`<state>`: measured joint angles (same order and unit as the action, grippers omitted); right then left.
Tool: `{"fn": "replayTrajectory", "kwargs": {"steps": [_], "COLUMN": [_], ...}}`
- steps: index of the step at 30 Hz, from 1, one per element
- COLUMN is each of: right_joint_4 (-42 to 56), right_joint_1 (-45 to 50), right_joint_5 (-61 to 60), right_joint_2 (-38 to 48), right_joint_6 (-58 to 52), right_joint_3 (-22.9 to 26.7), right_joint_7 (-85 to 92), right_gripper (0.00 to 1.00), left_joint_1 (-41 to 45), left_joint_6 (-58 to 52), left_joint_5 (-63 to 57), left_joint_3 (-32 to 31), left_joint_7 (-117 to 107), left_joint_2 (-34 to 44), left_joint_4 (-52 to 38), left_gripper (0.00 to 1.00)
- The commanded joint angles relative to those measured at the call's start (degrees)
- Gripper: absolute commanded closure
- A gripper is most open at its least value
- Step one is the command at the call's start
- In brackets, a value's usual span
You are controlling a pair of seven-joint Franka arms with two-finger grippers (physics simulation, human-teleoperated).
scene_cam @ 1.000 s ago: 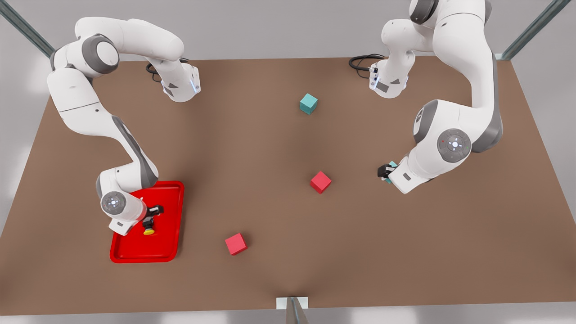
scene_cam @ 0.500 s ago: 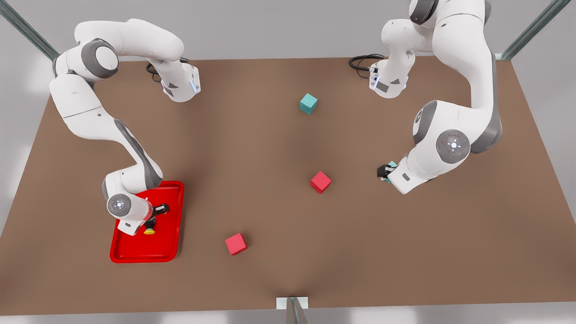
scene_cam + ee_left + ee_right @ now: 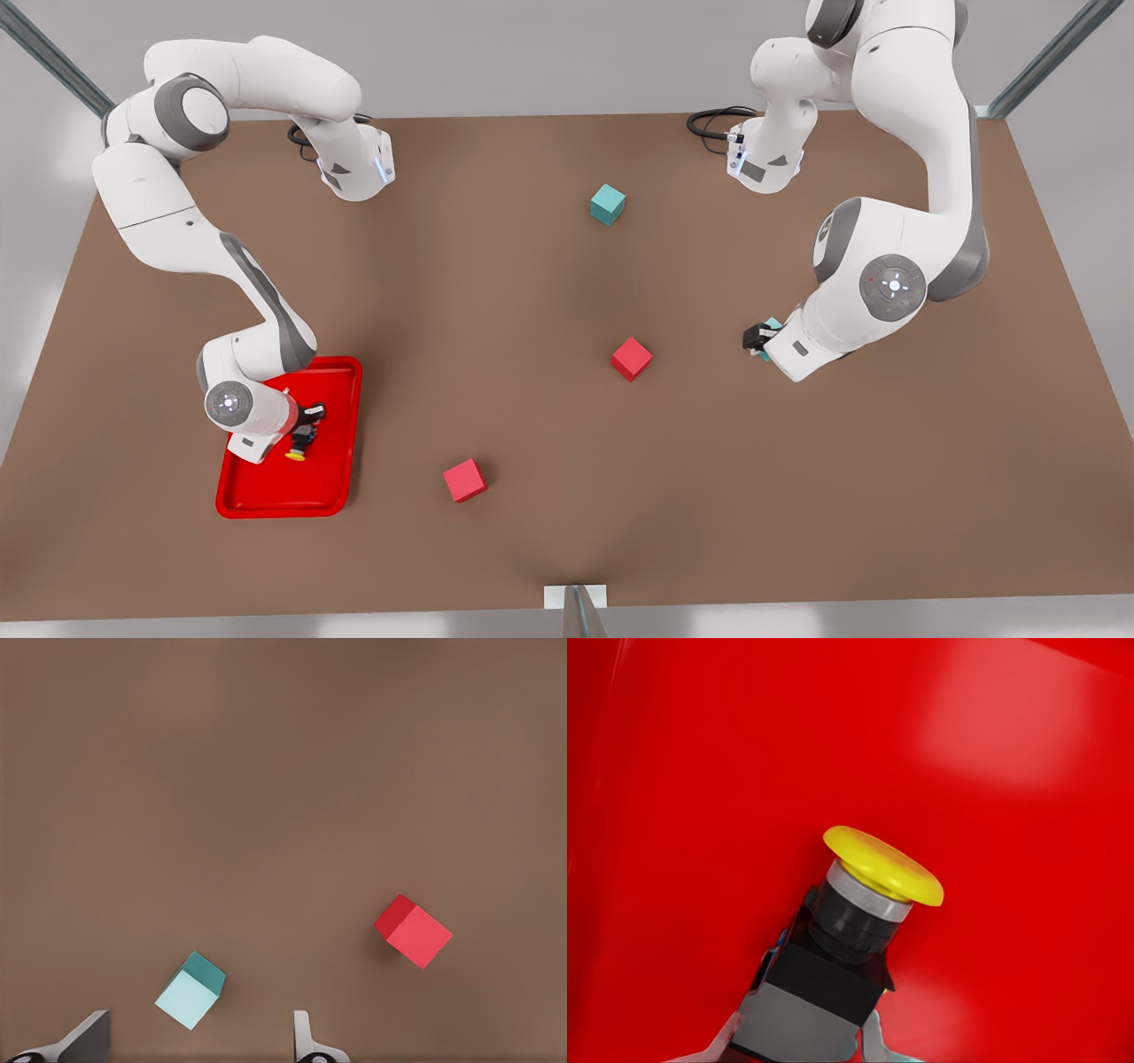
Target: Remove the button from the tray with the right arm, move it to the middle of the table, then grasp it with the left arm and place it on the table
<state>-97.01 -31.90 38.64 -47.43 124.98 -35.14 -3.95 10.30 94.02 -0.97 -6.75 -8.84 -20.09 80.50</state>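
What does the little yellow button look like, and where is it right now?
The button has a round, shiny yellow cap, a grey ring and black collar under it, and a dark boxy body with a grey side. It lies tipped over inside the red tray, cap pointing toward the tray's near end. The right gripper has its fingers on either side of the body.

Pale grey walls (image 3: 549, 53) and slanting metal posts (image 3: 53, 58) surround the scene.

Both arms are white with grey round joints. Each has a small black tool. One base has a blue light, the other black cables.
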Motion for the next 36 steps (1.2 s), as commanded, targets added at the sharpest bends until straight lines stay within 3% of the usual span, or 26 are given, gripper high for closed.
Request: {"fn": "replayTrajectory", "kwargs": {"steps": [1,13,24,29,34,36], "right_joint_4": [-0.02,0.16,0.86,1.21,6.75,11.32], "right_joint_1": [0.0,-1.32,-1.67,-1.49,7.2,18.36], "right_joint_5": [-0.05,-0.32,-0.49,-2.51,-13.58,-21.67], "right_joint_2": [0.06,-0.11,-0.2,2.35,6.3,8.15], "right_joint_6": [-0.18,0.09,0.09,-2.55,-10.37,-13.0], "right_joint_3": [-0.02,-1.6,-2.48,-4.06,-3.63,4.1], "right_joint_7": [-2.38,-11.78,-21.89,-22.06,-22.24,-22.68], "right_gripper": [0.42,0.47,0.75,0.76,0.75,0.74], "left_joint_1": [-0.02,-0.37,-0.28,-0.28,-0.9,-1.6], "left_joint_6": [-0.15,-0.24,-0.59,-0.59,-0.68,-0.68], "left_joint_5": [-0.09,-0.09,-0.09,-0.09,-0.18,-0.18], "left_joint_3": [-0.01,-0.01,-0.01,-0.01,0.6,0.69], "left_joint_7": [-0.04,0.4,0.4,0.4,0.58,0.49], "left_joint_2": [0.14,0.49,0.49,0.4,0.67,0.67], "left_joint_4": [0.01,-0.26,-0.43,-0.43,-0.34,-0.26], "left_gripper": [0.0,0.0,0.0,0.0,0.0,0.0]}}
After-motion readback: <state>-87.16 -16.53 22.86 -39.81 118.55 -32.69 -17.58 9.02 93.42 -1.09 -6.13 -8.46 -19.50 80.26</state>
